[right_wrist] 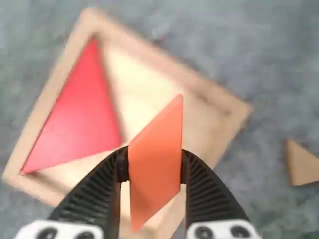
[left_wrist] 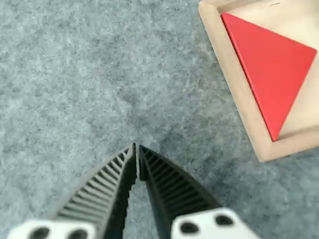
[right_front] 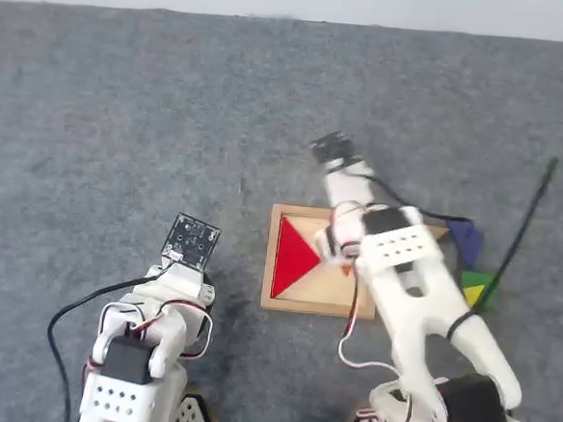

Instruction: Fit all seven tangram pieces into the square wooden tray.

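The square wooden tray (right_front: pixel 270 259) lies on the grey carpet with a big red triangle (right_front: pixel 295 253) in its left half. Held above the tray is an orange parallelogram piece (right_wrist: pixel 155 167), with my right gripper (right_wrist: pixel 152 162) shut on its two sides. Under it I see the tray's rim (right_wrist: pixel 219 99) and the red triangle (right_wrist: pixel 79 114). A sliver of the orange piece (right_front: pixel 346 270) peeks out beside the right arm. My left gripper (left_wrist: pixel 137 148) is shut on nothing, over bare carpet left of the tray's corner (left_wrist: pixel 234 84), where the red triangle (left_wrist: pixel 266 59) shows.
Loose pieces lie right of the tray: a purple one (right_front: pixel 465 238), a green one (right_front: pixel 475 280) and a yellow one (right_front: pixel 473 295). A tan triangle (right_wrist: pixel 301 162) lies on the carpet beyond the tray. A black cable (right_front: pixel 522 233) runs along the right side.
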Robot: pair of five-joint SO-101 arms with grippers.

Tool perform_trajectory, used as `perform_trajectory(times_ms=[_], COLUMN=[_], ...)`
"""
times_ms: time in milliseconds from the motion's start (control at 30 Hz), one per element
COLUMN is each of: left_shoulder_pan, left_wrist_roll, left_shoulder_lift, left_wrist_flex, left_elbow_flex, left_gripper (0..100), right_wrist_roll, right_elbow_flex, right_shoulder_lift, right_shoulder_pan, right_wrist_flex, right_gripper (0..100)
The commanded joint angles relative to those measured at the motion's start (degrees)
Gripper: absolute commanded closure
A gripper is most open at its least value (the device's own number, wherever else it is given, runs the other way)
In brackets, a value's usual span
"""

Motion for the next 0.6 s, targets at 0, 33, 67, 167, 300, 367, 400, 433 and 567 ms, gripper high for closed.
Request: perform_trajectory(times_ms=[0, 33, 67, 167, 300, 367, 400, 433, 567], left_shoulder_pan=[-0.26, -0.26, -0.26, -0.26, -0.26, -0.26, -0.26, -0.26, -0.26], left_wrist_roll=[0.26, 0.26, 0.26, 0.26, 0.26, 0.26, 0.26, 0.26, 0.26], left_shoulder_lift=[-1.23, -1.23, -1.23, -1.23, -1.23, -1.23, -1.23, -1.23, -1.23], left_wrist_flex=[0.26, 0.26, 0.26, 0.26, 0.26, 0.26, 0.26, 0.26, 0.26], left_elbow_flex=[-0.66, -0.66, -0.66, -0.66, -0.66, -0.66, -0.66, -0.66, -0.66], left_gripper=[99, 99, 99, 99, 99, 99, 99, 99, 99], right_wrist_roll=[1.76, 2.64, 4.4, 10.73, 14.95, 16.0, 16.44, 17.14, 19.43], right_elbow_flex=[-5.54, -6.86, -7.91, -11.16, -15.38, -16.62, -16.79, -16.79, -16.79], right_shoulder_lift=[2.51, 3.91, 5.49, 9.63, 15.43, 17.45, 18.07, 18.33, 18.24], right_shoulder_pan=[1.01, 0.22, -0.66, -3.12, -4.44, -4.53, -4.53, -4.7, -5.23], right_wrist_flex=[-2.77, -2.68, -2.68, -2.59, -2.51, -2.51, -2.51, -2.59, -2.68], right_gripper=[95.5, 95.5, 95.4, 95.5, 95.5, 95.5, 95.5, 95.5, 95.5])
